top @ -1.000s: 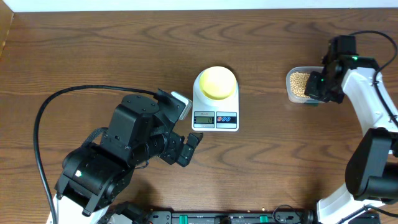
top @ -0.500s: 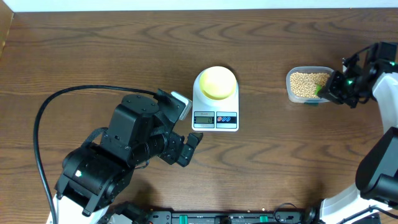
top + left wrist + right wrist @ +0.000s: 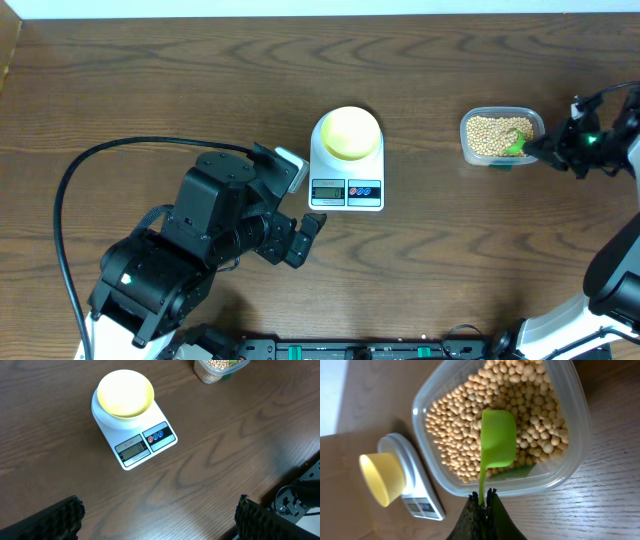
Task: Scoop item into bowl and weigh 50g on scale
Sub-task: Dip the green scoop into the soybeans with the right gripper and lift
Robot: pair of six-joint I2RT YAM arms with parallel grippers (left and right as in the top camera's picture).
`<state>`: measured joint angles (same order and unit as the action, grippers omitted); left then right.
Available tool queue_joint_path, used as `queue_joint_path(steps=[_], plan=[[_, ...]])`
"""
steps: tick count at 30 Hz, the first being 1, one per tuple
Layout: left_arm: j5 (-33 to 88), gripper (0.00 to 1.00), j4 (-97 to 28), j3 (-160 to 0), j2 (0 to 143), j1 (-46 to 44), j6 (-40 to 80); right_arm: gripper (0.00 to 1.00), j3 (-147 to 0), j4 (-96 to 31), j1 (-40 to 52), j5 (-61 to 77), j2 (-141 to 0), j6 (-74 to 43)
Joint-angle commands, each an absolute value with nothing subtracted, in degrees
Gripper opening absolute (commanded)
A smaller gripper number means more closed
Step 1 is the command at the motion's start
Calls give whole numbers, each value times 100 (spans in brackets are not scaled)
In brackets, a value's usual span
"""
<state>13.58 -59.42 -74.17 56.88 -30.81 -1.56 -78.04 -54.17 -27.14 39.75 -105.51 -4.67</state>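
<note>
The pale yellow bowl (image 3: 349,133) sits empty on the white scale (image 3: 346,180) at the table's middle; both show in the left wrist view (image 3: 125,393) (image 3: 145,446) and in the right wrist view (image 3: 379,479) (image 3: 417,495). The tan beans (image 3: 490,133) (image 3: 520,400) fill a clear plastic container (image 3: 470,152) (image 3: 570,460) at the right. My right gripper (image 3: 552,148) (image 3: 483,495) is shut on the handle of a green scoop (image 3: 497,437), whose cup is tipped on its side over the beans. My left gripper (image 3: 300,235) (image 3: 157,515) is open and empty, near the scale's front.
The container's corner (image 3: 215,371) shows at the top of the left wrist view. A black cable (image 3: 75,190) loops over the table at the left. The table's back edge runs along the top.
My right arm has swung back to the right, uncovering the container; the scoop's cup now rests over the beans at the container's right side. The left arm has not moved.
</note>
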Motion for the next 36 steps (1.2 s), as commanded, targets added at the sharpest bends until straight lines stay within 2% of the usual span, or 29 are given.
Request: queue_joint_path(steps=[1, 22, 31, 36], plan=[[1323, 99, -5955, -7450, 5686, -3065, -235, 1, -7732, -5369, -2899, 4729, -10632, -189], [1323, 99, -5955, -7450, 5686, -3065, -235, 1, -7590, -4915, -3371, 6803, -10700, -161], [1323, 99, -5955, -7450, 5686, -3065, -235, 1, -7590, -5063, -3339, 7365, -10700, -161], [1323, 99, -5955, -7450, 5686, -3065, -235, 1, -7590, -5078, -2897, 7758, -10700, -163]])
